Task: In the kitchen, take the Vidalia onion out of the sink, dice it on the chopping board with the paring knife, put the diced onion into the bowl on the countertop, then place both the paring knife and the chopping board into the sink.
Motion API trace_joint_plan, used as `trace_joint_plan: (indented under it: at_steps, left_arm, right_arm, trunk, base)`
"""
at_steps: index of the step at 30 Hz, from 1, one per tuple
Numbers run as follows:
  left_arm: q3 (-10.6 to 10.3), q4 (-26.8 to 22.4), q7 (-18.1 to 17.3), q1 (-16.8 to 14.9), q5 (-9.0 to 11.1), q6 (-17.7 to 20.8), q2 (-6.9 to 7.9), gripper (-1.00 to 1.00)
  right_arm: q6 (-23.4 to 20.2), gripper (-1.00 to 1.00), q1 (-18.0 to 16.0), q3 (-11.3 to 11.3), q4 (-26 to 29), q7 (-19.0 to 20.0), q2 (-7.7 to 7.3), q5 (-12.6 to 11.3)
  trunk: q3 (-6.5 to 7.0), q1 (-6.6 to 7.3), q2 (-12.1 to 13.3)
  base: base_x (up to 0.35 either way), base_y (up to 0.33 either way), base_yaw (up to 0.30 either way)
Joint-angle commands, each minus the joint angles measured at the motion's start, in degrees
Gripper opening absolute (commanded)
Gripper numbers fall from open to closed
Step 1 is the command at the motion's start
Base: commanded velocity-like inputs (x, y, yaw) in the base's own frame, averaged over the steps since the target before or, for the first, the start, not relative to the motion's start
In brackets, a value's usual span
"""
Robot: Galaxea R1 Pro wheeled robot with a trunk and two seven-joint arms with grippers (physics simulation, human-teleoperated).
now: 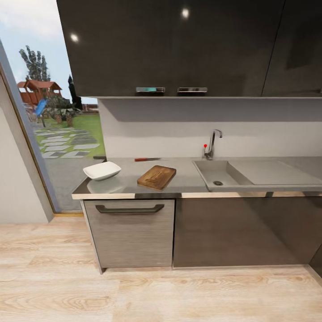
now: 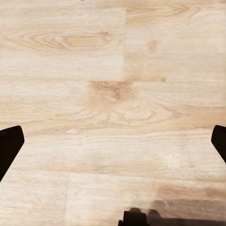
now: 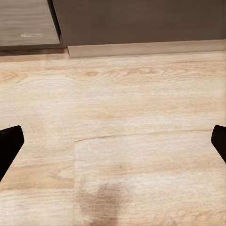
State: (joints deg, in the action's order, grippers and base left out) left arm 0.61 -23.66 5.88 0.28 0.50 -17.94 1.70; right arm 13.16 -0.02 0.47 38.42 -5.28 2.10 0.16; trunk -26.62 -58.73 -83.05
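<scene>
In the head view the grey countertop (image 1: 188, 181) carries a white bowl (image 1: 102, 170) at its left end, with the brown chopping board (image 1: 156, 177) to its right. Behind them, against the wall, lies the red-handled paring knife (image 1: 147, 159). The sink (image 1: 213, 175) is set into the counter right of the board, with a chrome tap (image 1: 213, 144) behind it; the Vidalia onion is hidden from here. My left gripper (image 2: 113, 141) hangs open over the wooden floor, its dark fingertips (image 2: 9, 146) wide apart. My right gripper (image 3: 113, 143) is open too, over floor near the cabinet base.
Dark wall cabinets (image 1: 179, 44) hang above the counter. A grey drawer front (image 1: 129, 232) and dark cabinet door (image 1: 241, 232) sit beneath it. A glass door (image 1: 49, 125) to a garden stands at the left. The drainboard (image 1: 273, 172) extends right of the basin. Light wood floor (image 1: 156, 290) lies in front.
</scene>
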Motion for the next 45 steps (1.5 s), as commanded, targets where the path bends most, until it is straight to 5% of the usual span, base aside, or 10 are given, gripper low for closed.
trace_joint_plan:
  at_steps: [1, 45]
  left_arm:
    - [0.0, -0.07, 0.1, 0.03, 0.04, -0.07, -0.01, 1.0]
    - [-0.14, 0.3, 0.1, 0.03, 0.09, -0.07, 0.06, 1.0]
  right_arm:
    - [0.11, 1.0, 0.0, 0.05, 0.01, -0.24, 0.01, 0.02]
    - [-0.27, 1.0, -0.03, -0.2, -0.41, -0.94, -0.05, 0.19]
  trunk:
    - [-0.04, 0.0, -0.02]
    - [-0.04, 0.0, -0.02]
  base:
    - [0.0, 0.0, 0.0]
    - [0.0, 0.0, 0.0]
